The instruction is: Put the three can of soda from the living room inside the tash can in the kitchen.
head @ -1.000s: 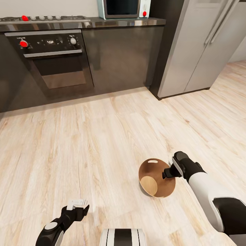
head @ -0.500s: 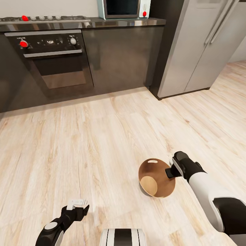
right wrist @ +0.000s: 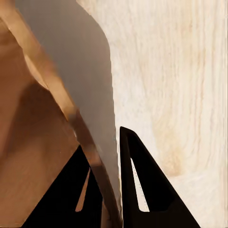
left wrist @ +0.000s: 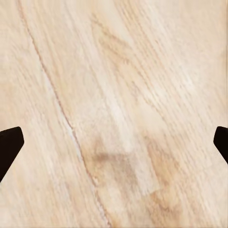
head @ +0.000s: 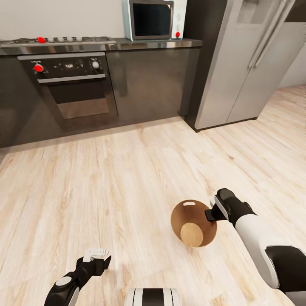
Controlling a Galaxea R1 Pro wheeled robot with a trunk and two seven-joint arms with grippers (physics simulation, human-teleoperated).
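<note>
The tash can (head: 187,213), a grey bucket with a tan-brown inside and an oval handle slot, is on the wood floor of the kitchen, to my lower right in the head view. My right gripper (head: 209,214) is shut on its rim. In the right wrist view one finger is inside the tash can's wall (right wrist: 57,123) and the other outside, with my right gripper (right wrist: 107,190) pinching the rim. Only the bare bottom shows inside. My left gripper (head: 96,255) hangs open over bare floor, and my left gripper (left wrist: 114,145) has its fingertips wide apart. The soda cans are out of view.
Dark grey cabinets (head: 148,80) run along the far wall, with an oven (head: 76,85) under a gas hob (head: 59,40) and a pale blue microwave (head: 153,19) on the counter. A steel fridge (head: 246,63) stands at the right. Wood floor (head: 106,182) stretches between them and me.
The whole view has shifted, so the camera moved. The right fingers closed tighter on the rim, and the tash can now sits more upright in the grip. The left arm is unchanged.
</note>
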